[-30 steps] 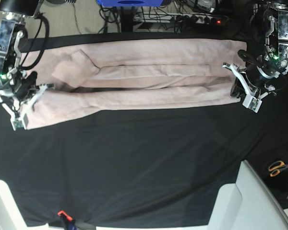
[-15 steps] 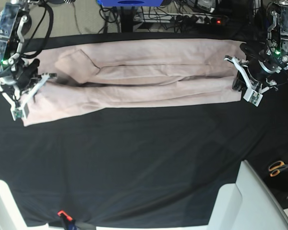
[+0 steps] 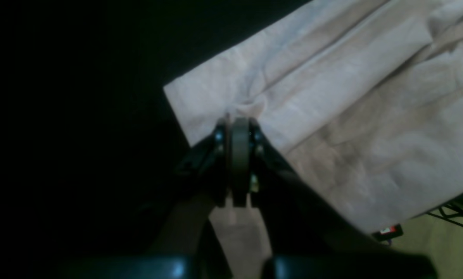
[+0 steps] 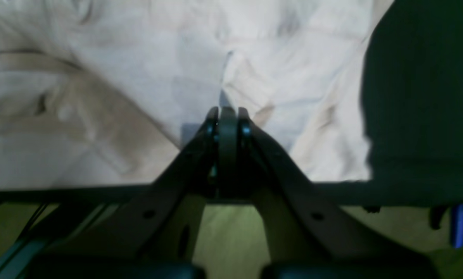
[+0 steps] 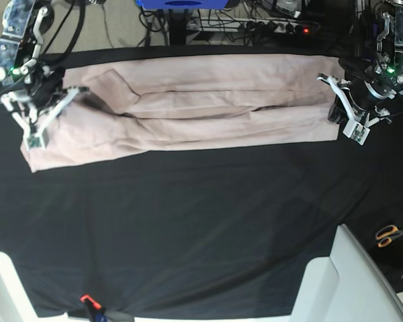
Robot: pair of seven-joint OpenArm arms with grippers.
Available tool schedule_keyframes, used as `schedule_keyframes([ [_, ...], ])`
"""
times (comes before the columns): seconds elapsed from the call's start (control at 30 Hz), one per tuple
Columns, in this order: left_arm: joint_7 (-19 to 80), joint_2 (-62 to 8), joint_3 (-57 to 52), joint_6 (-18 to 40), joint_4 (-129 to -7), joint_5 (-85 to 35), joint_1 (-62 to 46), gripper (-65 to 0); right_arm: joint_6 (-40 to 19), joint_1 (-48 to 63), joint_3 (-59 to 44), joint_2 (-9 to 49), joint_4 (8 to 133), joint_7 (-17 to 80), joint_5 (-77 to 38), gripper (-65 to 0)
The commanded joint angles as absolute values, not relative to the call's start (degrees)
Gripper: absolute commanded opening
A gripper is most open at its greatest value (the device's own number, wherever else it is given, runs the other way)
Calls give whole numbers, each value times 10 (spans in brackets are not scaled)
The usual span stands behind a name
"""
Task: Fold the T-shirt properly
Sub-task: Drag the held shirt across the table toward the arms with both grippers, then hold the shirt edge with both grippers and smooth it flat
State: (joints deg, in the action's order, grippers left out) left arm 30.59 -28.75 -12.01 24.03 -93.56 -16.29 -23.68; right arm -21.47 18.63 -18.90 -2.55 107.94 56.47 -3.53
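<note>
Both pincers clamped on the T-shirt [image 5: 208, 100], left gripper [image 3: 239, 124] at hem edge, right gripper [image 4: 227, 116] pinching fabric

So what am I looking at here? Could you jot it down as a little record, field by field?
garment: pale pink T-shirt, laid out as a long band, both long sides folded in
surface: black tablecloth
left gripper: shut, pinching the shirt's end edge
right gripper: shut, pinching fabric at the opposite end
fold state: not finished, long strip not yet folded across
also in view: scissors with orange handles, off the cloth
</note>
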Motion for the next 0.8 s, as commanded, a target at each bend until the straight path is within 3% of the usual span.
schedule_keyframes([
  [0.0,295,-298,-125,238,-948,-166,-234,-650,-214,191,-189,-27,1098,555,-38,-650],
  [0.77,295,-294,-125,238,-947,-165,-262,-650,-214,207,-189,-36,1080,546,-38,-650],
])
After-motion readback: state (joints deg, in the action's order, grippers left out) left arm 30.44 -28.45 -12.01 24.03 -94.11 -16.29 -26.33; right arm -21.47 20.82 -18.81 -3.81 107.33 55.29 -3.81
